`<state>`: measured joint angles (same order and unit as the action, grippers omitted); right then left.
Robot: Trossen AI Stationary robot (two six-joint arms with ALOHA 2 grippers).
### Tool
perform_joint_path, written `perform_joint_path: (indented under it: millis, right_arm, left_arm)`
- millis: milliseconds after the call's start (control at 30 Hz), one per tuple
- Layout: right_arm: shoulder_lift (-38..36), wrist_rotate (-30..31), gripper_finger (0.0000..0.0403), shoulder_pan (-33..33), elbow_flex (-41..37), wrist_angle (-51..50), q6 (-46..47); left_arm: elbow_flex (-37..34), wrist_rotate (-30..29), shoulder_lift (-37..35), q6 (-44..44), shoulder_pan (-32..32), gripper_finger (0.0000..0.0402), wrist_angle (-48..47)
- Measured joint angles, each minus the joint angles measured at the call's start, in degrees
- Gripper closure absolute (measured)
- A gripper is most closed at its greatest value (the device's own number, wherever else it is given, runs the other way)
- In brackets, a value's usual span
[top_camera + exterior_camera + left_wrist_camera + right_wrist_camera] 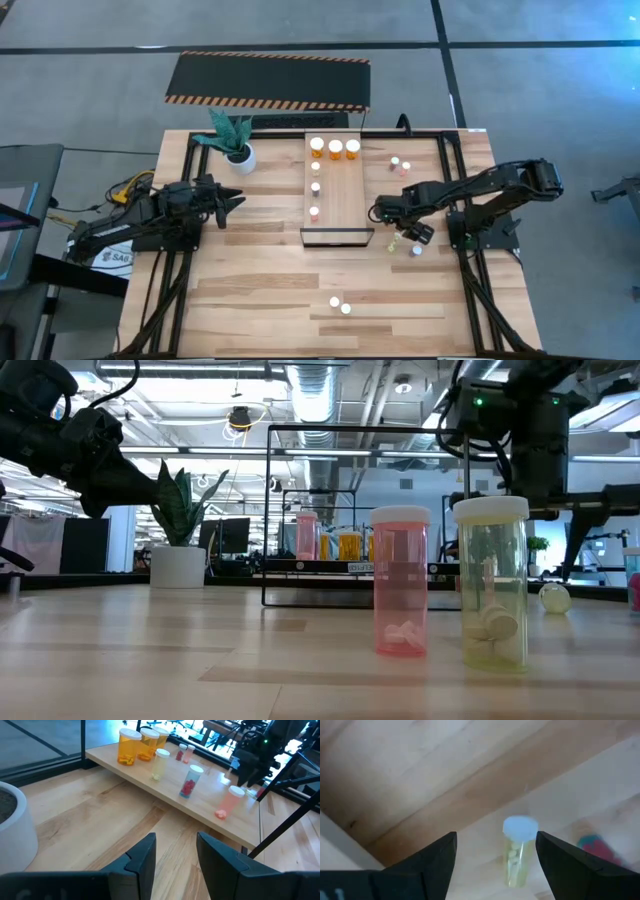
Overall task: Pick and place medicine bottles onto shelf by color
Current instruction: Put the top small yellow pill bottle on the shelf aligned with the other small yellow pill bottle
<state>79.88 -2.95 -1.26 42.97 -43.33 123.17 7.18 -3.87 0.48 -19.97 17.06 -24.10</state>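
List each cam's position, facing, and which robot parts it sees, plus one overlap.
High: overhead, straight down; both arms, shelf.
Low: tabletop height, level across; arms above, pink bottle close.
Left wrist: toward shelf; own open fingers.
Right wrist: down at yellowish bottle between open fingers.
Shared: high and left wrist both show the orange bottles.

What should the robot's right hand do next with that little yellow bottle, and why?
Probably lower a little and close. The right gripper hangs open over the yellowish bottle, which lies on its side between its fingers but is not yet gripped, on the table beside the shelf.
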Motion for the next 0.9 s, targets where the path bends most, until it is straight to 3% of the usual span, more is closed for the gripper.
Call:
perform_joint_path:
  millis: [400,900]
  right_arm:
    - [0.00,-1.68,0.0112,2.37,-0.19,-1.57,4.36]
    - [1.97,0.80,0.0112,3.75,-0.19,-0.72,5.68]
  left_arm:
    - [0.02,-0.01,-0.01,0.00,0.02,0.0274,-0.01]
    - [0.00,0.00,0.00,0.00,0.00,0.0274,-0.02]
